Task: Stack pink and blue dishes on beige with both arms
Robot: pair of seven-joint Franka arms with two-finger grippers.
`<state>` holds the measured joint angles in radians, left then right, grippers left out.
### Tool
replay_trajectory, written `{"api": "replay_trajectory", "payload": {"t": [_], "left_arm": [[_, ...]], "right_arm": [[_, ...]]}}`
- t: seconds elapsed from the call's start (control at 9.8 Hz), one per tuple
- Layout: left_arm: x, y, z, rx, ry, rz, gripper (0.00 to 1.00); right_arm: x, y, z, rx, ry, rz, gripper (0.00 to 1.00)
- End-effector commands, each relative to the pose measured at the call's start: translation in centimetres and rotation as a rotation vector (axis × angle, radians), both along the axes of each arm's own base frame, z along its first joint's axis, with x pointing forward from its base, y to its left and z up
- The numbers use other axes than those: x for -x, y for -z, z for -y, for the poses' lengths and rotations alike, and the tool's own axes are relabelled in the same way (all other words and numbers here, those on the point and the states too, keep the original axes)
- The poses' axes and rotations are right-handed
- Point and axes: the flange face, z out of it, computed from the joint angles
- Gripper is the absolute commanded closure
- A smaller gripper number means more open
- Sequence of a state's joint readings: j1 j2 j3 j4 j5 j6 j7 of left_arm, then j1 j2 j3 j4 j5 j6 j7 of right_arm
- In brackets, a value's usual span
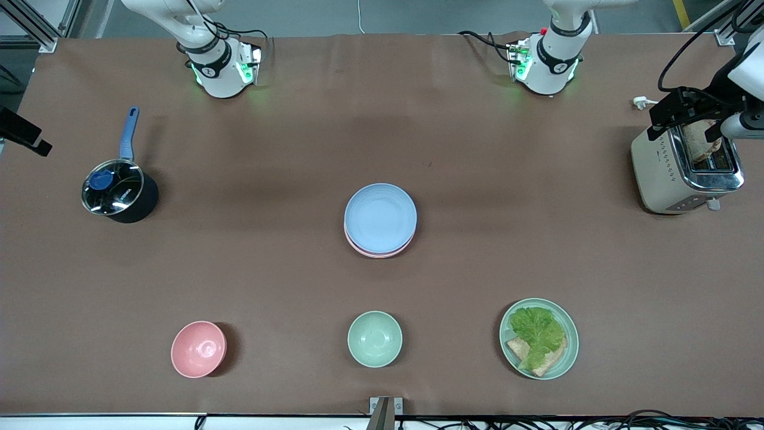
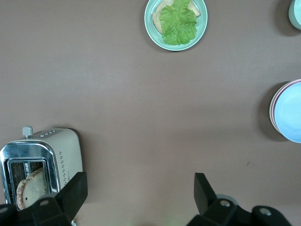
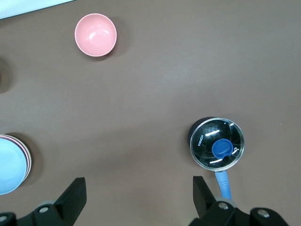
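Observation:
A pale blue plate (image 1: 380,216) lies on top of a pale pink plate (image 1: 375,254) at the table's middle; the pink rim and a beige rim show under it. A beige plate is at the bottom of the stack. The left wrist view catches the blue plate (image 2: 289,113) and the pink rim (image 2: 272,106) at its edge; the right wrist view shows the blue plate (image 3: 9,162). My left gripper (image 1: 680,113) (image 2: 141,181) hangs open and empty over the toaster. At the pot's end of the table, my right gripper (image 1: 24,134) (image 3: 139,186) is open and empty, high above the table.
A toaster (image 1: 686,173) with bread stands at the left arm's end. A lidded pot (image 1: 119,194) with a blue handle sits at the right arm's end. Nearest the front camera are a pink bowl (image 1: 198,349), a mint-green bowl (image 1: 375,338) and a green plate (image 1: 570,355) with lettuce and bread.

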<state>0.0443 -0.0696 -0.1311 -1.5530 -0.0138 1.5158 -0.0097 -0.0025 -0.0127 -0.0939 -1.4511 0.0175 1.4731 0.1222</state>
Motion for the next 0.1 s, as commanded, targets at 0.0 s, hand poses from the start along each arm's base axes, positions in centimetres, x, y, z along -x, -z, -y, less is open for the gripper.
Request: {"api": "replay_trajectory", "payload": {"t": [0.0], "left_arm": [[-1.41, 0.73, -0.74, -0.002, 0.021, -0.012, 0.0]], "right_arm": [[0.1, -0.42, 0.35, 0.024, -0.024, -0.006, 0.0]]}}
